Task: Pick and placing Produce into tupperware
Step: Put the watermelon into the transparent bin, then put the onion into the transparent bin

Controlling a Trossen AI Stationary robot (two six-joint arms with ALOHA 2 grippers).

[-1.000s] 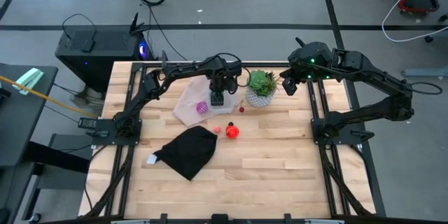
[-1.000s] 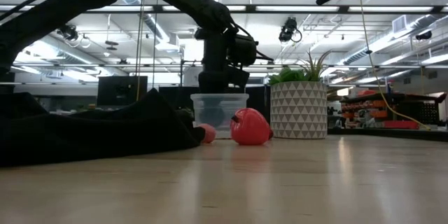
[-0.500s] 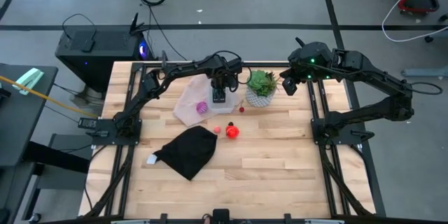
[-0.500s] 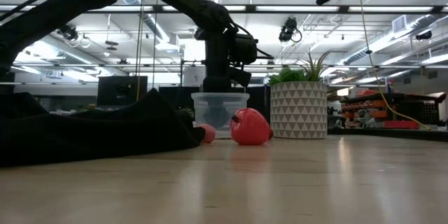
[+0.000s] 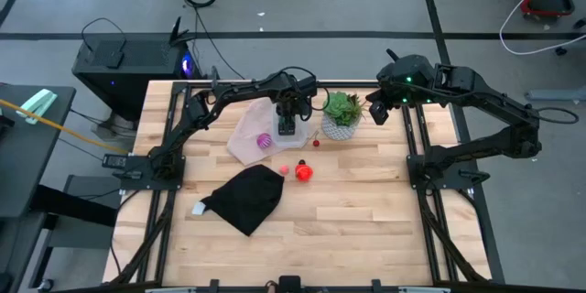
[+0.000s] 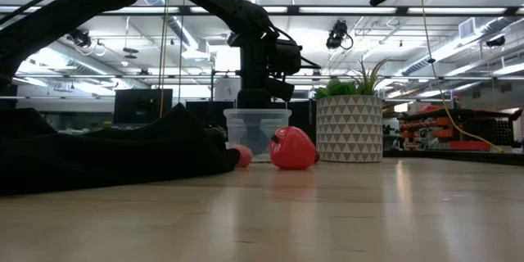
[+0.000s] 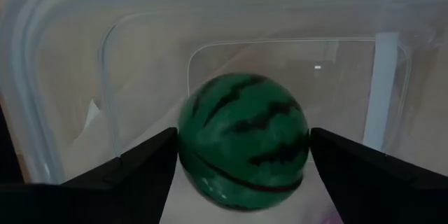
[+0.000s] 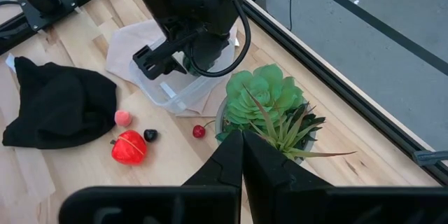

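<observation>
My left gripper (image 7: 243, 131) hangs over the tupperware (image 6: 256, 135), a clear tub whose rim (image 7: 42, 77) fills the left wrist view, and is opening around the green striped ball (image 7: 241, 155). A magenta piece (image 5: 265, 141) lies on a pale sheet (image 5: 244, 137) beside the tub. On the wood in front lie a red-orange fruit (image 5: 304, 172), a pink bit (image 5: 284, 170), a dark bit (image 8: 150, 134) and a small red cherry (image 5: 316, 143). My right gripper (image 8: 242, 140) waits shut, high beside the succulent (image 5: 342, 114). My left gripper has the green striped ball between its two open fingers (image 7: 140, 171), one on each side. It comes from above, pointing down into the tub. Whether the ball rests on the tub's floor (image 7: 336, 98) cannot be told.
A crumpled black cloth (image 5: 245, 196) lies on the table's near left. The succulent stands in a white patterned pot (image 6: 350, 128) just right of the tub. Bare wood stretches over the near and right parts of the table (image 5: 366, 220).
My left gripper has shifted slightly over the tub toward the far edge. The other produce and my right arm have kept still.
</observation>
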